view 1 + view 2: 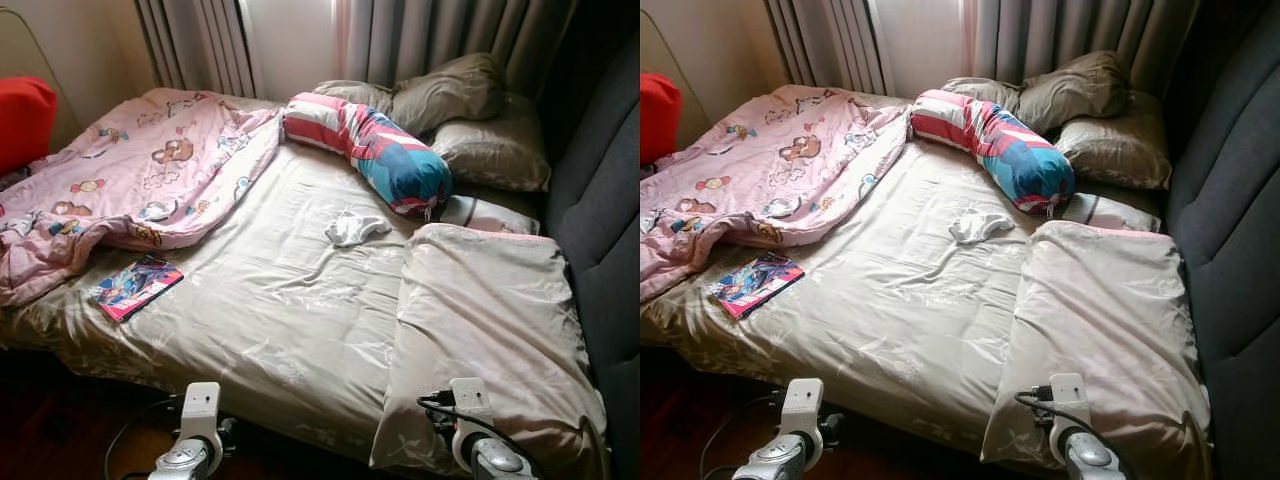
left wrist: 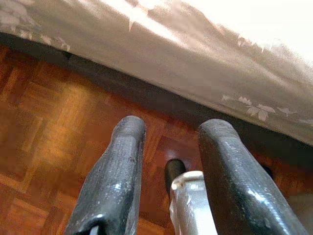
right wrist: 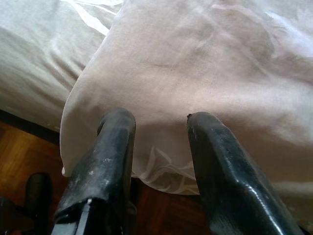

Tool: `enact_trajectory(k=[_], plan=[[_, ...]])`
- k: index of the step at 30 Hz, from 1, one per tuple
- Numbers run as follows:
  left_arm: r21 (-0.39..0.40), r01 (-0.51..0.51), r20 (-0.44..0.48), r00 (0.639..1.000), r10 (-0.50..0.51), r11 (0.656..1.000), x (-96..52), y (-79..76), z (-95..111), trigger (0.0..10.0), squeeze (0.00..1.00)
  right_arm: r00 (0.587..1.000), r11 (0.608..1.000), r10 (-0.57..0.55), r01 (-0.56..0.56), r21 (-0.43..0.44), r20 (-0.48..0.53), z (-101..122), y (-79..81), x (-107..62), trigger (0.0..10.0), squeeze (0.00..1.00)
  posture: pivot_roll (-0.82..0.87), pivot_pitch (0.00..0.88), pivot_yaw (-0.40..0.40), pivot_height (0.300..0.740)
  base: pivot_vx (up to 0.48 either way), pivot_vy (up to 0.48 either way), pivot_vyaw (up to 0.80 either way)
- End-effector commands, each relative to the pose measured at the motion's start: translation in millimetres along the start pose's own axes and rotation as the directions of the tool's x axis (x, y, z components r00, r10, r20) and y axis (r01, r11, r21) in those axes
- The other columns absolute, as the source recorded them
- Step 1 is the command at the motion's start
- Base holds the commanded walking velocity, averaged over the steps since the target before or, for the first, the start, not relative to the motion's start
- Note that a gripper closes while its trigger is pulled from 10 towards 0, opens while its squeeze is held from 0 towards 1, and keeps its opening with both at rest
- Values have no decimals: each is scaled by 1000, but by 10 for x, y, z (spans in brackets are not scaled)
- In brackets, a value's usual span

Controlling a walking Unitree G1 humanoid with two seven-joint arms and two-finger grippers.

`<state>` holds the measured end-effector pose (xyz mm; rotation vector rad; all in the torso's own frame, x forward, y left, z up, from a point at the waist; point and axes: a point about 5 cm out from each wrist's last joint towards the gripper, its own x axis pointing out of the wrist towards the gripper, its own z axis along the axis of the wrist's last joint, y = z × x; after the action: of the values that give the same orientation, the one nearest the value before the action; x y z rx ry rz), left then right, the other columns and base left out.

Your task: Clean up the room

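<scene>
An unmade bed (image 1: 290, 330) with a beige sheet stands before me. On it lie a rumpled pink cartoon blanket (image 1: 140, 190), a colourful magazine (image 1: 135, 285), a small white cloth (image 1: 352, 228), a striped bolster (image 1: 385, 150) and a large beige pillow (image 1: 490, 330) hanging over the near edge. My left gripper (image 2: 168, 129) is open above the wooden floor (image 2: 44, 132) beside the bed edge. My right gripper (image 3: 159, 122) is open, its fingers just off the near corner of that pillow (image 3: 195, 73).
Two beige pillows (image 1: 470, 110) are piled at the head by grey curtains (image 1: 430, 40). A dark padded headboard (image 1: 600, 200) runs along the right. A red cushion (image 1: 22, 115) sits at the far left. Both silver arms (image 1: 195, 435) hang low at the bed's near side.
</scene>
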<state>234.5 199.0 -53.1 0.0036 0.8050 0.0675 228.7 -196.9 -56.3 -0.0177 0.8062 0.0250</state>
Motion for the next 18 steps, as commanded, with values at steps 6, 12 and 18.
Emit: enact_trajectory(k=[6, 12, 18], plan=[[38, -33, -70, 997, 36, 999, -12, 75, -86, 10000, 0, 997, 999, -45, 46, 19, -57, -152, -107, -45, 10000, 0, -6, 0, -10, 690, 0, 215, 0], [54, -33, -84, 996, 38, 998, -20, 103, -112, 10000, 0, 995, 997, -63, 66, 36, -77, -244, -152, -76, 10000, 0, -11, 0, 2, 690, 0, 356, 0], [62, -39, -88, 995, 44, 997, -22, 145, -103, 10000, 0, 992, 997, -75, 78, 28, -97, -241, -131, -66, 10000, 0, -17, 0, 7, 690, 0, 386, 0]])
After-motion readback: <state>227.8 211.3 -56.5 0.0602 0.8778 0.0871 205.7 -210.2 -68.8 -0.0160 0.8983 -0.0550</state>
